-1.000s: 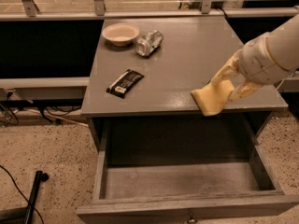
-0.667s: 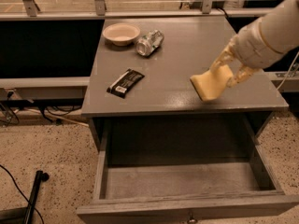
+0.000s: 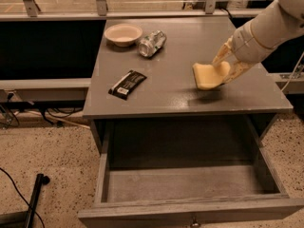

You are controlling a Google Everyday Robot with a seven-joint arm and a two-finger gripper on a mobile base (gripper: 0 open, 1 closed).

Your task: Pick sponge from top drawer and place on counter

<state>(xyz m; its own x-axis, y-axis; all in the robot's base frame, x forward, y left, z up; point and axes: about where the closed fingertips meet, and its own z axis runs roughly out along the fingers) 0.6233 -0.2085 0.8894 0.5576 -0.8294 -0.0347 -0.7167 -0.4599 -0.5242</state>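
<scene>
Presently the gripper (image 3: 227, 66) is clamped on one end of the sponge (image 3: 208, 76), holding it just above the right side of the counter (image 3: 171, 91) (shadow beneath suggests no contact), presumably ready for release; top drawer (image 3: 190, 186) stands open.

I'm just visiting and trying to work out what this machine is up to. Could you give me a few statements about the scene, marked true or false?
1. The gripper holds the sponge over the right part of the counter. True.
2. The top drawer is shut. False: it stands pulled open below the counter.
3. A bowl sits near the counter's back left, with a can lying beside it. True.
4. The black wrapper lies inside the drawer. False: it lies on the counter, toward the front left.
5. The sponge rests against the bowl. False: they are far apart, on opposite sides of the counter.
</scene>
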